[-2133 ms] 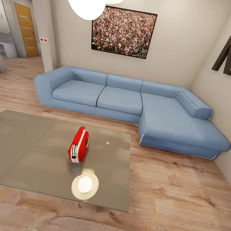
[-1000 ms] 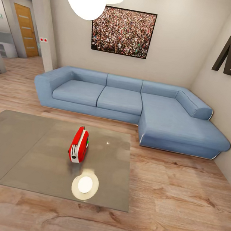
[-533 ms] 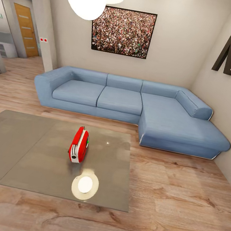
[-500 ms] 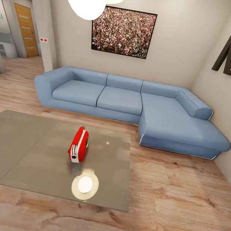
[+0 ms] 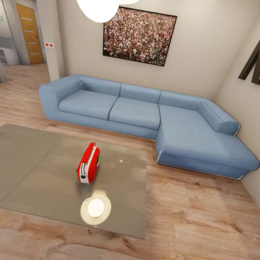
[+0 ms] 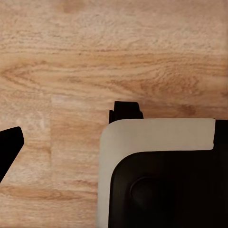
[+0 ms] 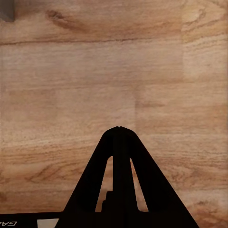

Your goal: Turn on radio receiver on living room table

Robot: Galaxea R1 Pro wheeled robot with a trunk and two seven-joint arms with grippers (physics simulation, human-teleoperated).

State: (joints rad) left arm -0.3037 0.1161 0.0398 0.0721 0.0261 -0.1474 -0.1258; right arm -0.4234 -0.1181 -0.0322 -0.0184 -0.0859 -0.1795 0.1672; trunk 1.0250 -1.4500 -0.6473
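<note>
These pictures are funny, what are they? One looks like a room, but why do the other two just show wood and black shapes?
They come from three cameras on one robot. The big picture is from its head, looking into a living room: a blue sofa, a crowd picture on the wall, and a low grey table. A small red radio stands on that table, and the robot is supposed to switch it on. The white circle on the table is the ceiling lamp's reflection.

The other two cameras sit near the robot's grippers and point down at the wooden floor. The black pointy shape is the right gripper, its two fingers pressed together. It holds nothing. The left gripper's state is not clear.
</note>
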